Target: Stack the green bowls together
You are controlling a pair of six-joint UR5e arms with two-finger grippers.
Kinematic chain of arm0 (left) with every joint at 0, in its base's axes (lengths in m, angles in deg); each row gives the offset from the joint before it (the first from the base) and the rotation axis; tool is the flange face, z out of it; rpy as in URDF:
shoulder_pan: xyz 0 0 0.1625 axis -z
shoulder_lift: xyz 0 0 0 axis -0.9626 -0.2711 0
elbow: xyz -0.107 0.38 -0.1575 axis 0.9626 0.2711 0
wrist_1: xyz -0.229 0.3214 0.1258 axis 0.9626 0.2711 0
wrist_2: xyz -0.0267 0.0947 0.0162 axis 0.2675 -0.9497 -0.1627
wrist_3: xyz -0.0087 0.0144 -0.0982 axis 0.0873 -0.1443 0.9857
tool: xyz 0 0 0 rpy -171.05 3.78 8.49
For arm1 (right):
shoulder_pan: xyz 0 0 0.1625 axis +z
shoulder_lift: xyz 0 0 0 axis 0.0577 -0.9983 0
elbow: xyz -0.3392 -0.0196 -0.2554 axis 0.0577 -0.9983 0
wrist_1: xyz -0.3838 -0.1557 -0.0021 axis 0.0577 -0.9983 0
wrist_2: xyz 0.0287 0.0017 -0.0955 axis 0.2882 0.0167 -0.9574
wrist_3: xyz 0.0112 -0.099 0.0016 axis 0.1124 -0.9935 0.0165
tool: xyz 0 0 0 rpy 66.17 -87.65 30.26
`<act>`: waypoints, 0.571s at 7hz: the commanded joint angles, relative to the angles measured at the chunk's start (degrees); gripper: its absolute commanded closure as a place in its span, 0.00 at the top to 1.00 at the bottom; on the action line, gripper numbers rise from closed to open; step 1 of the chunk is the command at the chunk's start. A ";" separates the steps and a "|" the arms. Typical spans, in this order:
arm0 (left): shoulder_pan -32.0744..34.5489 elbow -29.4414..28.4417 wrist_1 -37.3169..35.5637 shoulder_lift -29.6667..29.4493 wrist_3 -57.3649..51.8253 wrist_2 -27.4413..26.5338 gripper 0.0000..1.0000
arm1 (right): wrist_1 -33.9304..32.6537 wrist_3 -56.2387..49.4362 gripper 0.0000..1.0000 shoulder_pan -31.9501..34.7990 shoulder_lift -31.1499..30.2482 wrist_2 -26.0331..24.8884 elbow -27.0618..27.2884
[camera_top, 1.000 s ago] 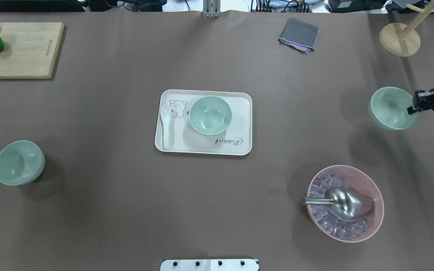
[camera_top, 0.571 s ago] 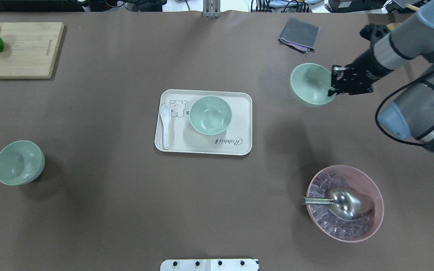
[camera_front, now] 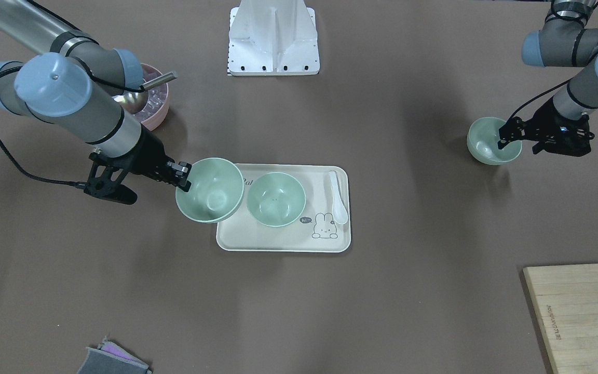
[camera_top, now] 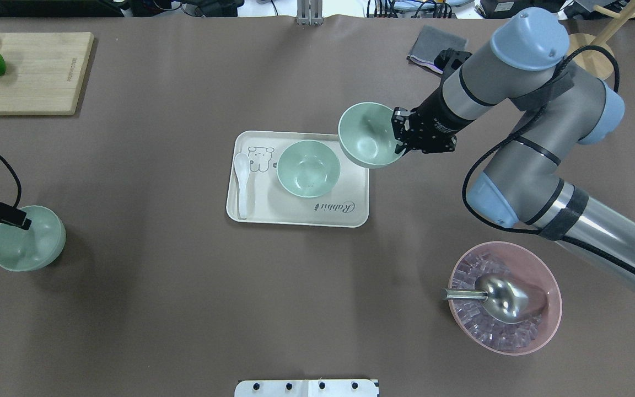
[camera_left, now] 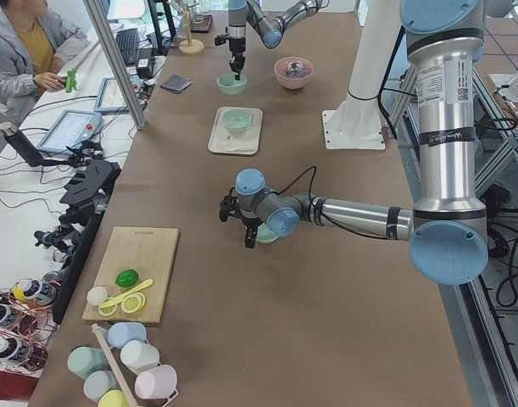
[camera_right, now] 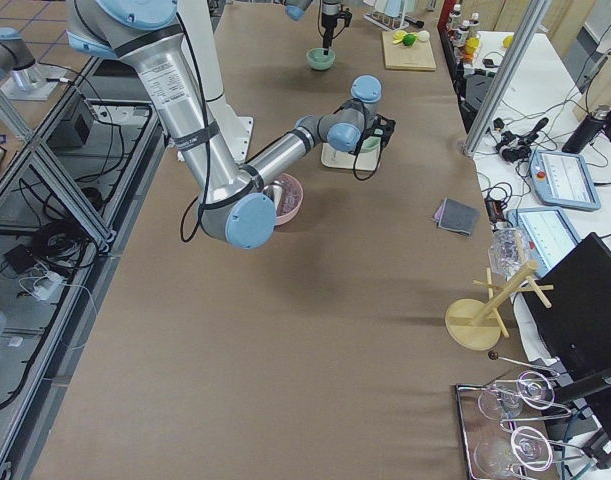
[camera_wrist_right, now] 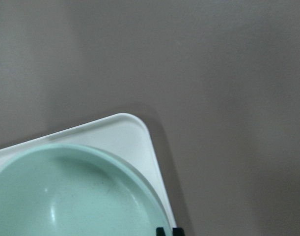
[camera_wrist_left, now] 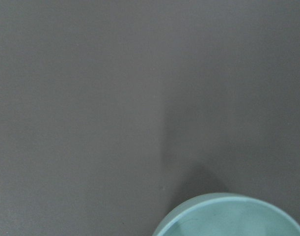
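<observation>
Way off to the tray's (camera_top: 295, 216) left, the left gripper (camera_top: 21, 223) dips into the left bowl (camera_top: 28, 248); I can't tell if it's clamped. The middle bowl (camera_top: 307, 168) sits on the tray. The right gripper (camera_top: 399, 135) pinches the third bowl's (camera_top: 366, 135) rim over the tray's far right corner. My guess is it next needs centring over the middle bowl, then lowering.

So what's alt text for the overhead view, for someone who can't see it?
The right gripper holds one green bowl over a corner of the tray, beside a second green bowl on it. The left gripper reaches into a third green bowl.
</observation>
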 commanded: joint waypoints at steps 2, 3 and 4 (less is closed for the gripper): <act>-0.80 -0.60 1.06 0.45 0.01 -0.61 0.83 | -1.02 7.59 0.00 -5.62 5.38 -7.05 -1.21; -0.89 -0.51 1.06 0.80 0.10 -0.18 0.23 | -1.02 7.87 0.00 -5.71 6.69 -7.23 -2.52; -0.89 -0.51 1.14 0.80 0.01 0.00 0.00 | -0.67 7.87 0.00 -6.06 7.31 -7.50 -3.75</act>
